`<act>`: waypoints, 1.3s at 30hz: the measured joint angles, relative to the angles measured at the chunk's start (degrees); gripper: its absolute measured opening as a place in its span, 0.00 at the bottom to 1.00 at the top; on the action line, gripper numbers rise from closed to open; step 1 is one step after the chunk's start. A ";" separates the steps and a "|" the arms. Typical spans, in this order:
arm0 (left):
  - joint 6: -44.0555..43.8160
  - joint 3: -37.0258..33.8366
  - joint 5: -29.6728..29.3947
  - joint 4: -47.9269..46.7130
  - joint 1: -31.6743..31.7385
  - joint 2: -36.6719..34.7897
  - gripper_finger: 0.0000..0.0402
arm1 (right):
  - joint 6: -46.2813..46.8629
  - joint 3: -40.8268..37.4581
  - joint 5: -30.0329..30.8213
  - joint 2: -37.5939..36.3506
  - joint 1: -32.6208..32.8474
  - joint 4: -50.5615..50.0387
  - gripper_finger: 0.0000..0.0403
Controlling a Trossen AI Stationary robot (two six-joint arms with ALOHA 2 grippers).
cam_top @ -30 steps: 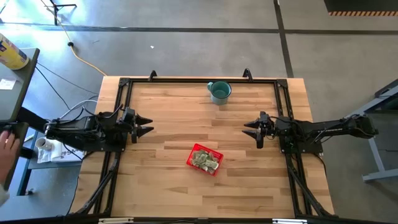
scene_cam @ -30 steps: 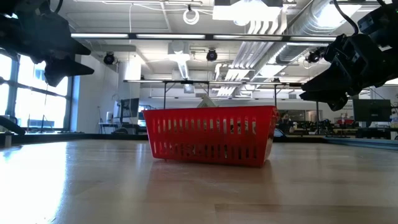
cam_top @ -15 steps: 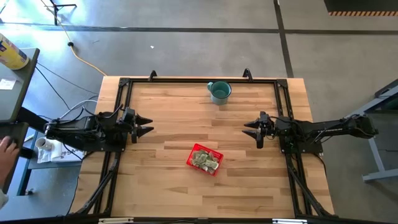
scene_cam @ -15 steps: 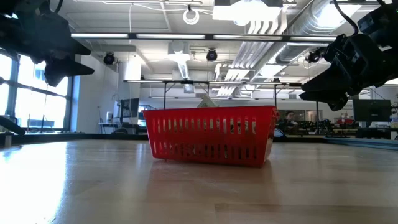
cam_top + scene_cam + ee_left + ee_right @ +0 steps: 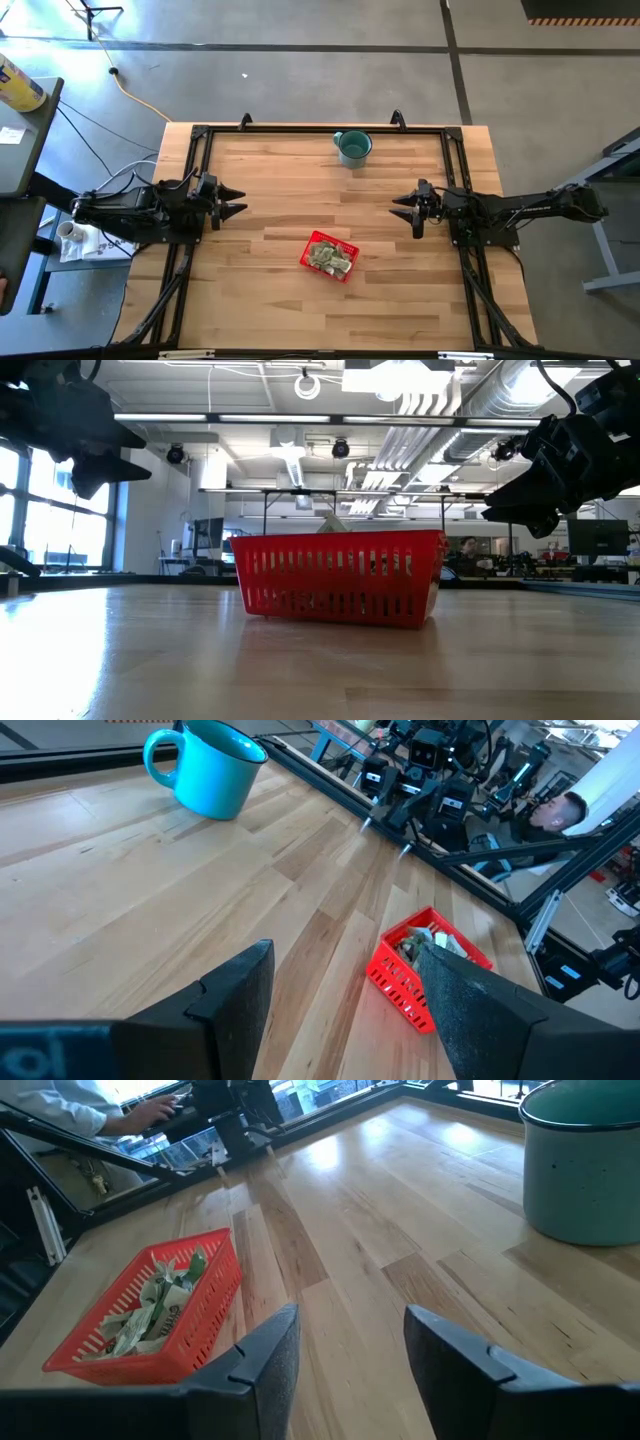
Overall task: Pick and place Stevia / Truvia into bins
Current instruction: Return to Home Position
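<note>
— Where were the Stevia packets (image 5: 331, 259)?

— Heaped inside the red basket (image 5: 312, 247), which sat just below the centre of the high view on the wooden table (image 5: 300, 310). The right wrist view showed the packets (image 5: 150, 1310) crumpled together between the basket's mesh walls (image 5: 195, 1315). In the low view the basket (image 5: 338, 577) stood in the middle of the frame, one pale corner poking above its rim.

— And the jaws, were they anywhere near it?

— No. The left gripper (image 5: 240, 201) hung at the left of the high view and the right gripper (image 5: 396, 207) at the right, tips pointing toward each other across the board. The basket lay between them but lower in the frame, well apart from both.

— Clenched or released?

— Both released. Each pair of fingers stood spread with nothing gripped in the gap, as seen past the left gripper (image 5: 345, 950) and the right gripper (image 5: 352, 1312) in their wrist views. Neither held anything.

— Anything else on the board?

— A teal mug (image 5: 352, 147) at the upper centre of the high view, near the far rail, well apart from the basket.
</note>
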 joint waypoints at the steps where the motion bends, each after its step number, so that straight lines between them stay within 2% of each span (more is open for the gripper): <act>1: 0.01 0.00 -0.01 -0.01 -0.01 0.00 0.70 | 0.00 0.01 0.00 0.01 0.00 0.00 0.43; 39: -0.01 0.00 0.00 0.00 0.01 0.00 0.70 | 0.00 -0.02 0.00 0.00 0.00 0.00 0.42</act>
